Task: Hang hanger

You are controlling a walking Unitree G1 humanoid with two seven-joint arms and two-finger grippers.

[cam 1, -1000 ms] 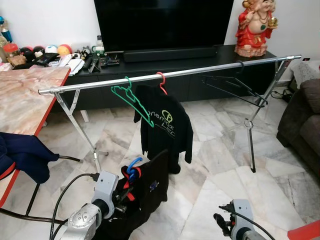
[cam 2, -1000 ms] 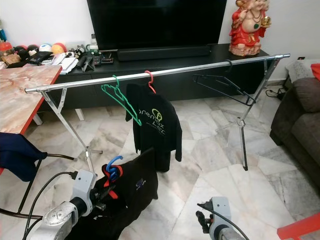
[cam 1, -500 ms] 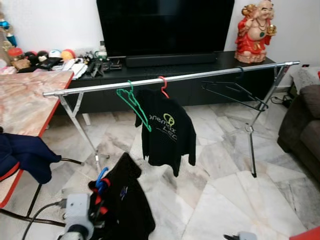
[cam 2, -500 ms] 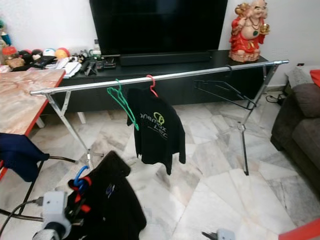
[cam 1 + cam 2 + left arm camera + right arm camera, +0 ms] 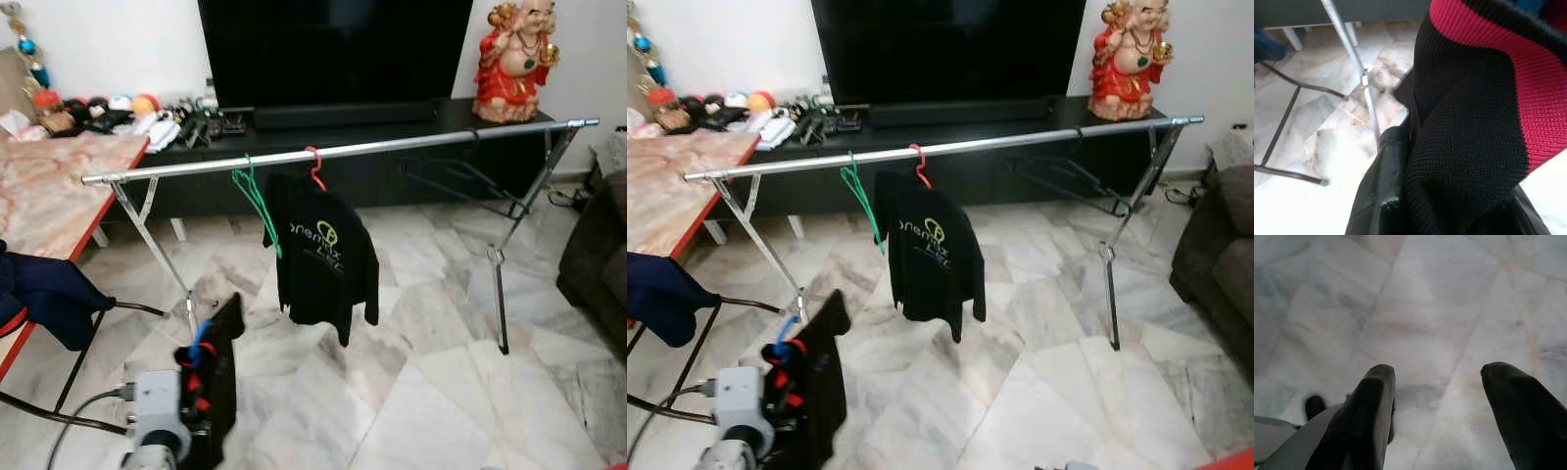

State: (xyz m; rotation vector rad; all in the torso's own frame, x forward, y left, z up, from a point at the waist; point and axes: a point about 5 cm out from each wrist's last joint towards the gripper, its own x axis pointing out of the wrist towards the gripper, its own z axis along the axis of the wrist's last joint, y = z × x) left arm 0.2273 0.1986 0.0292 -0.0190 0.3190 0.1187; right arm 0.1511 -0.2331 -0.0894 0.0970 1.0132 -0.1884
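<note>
The left gripper (image 5: 193, 377) holds a blue hanger (image 5: 201, 343) low at the near left, its fingers clamped around the hanger and the black garment (image 5: 220, 377) with red trim draped on it; the blue hook pokes up just above the grip. The silver rail (image 5: 343, 153) it has to reach lies farther off and higher, its long axis running left to right across the room, so the hook must travel up and away from the robot. The left arm is clearly the nearer one. The right gripper (image 5: 1437, 401) hangs over bare marble floor (image 5: 431, 392), fingers spread wide and holding nothing. On the rail, a green hanger (image 5: 255, 196) sits empty beside a red hanger (image 5: 314, 164) carrying a black shirt (image 5: 323, 255); the shirt's yellow-green logo seems to read "onemix", though the smaller lettering below is too small to make out.
</note>
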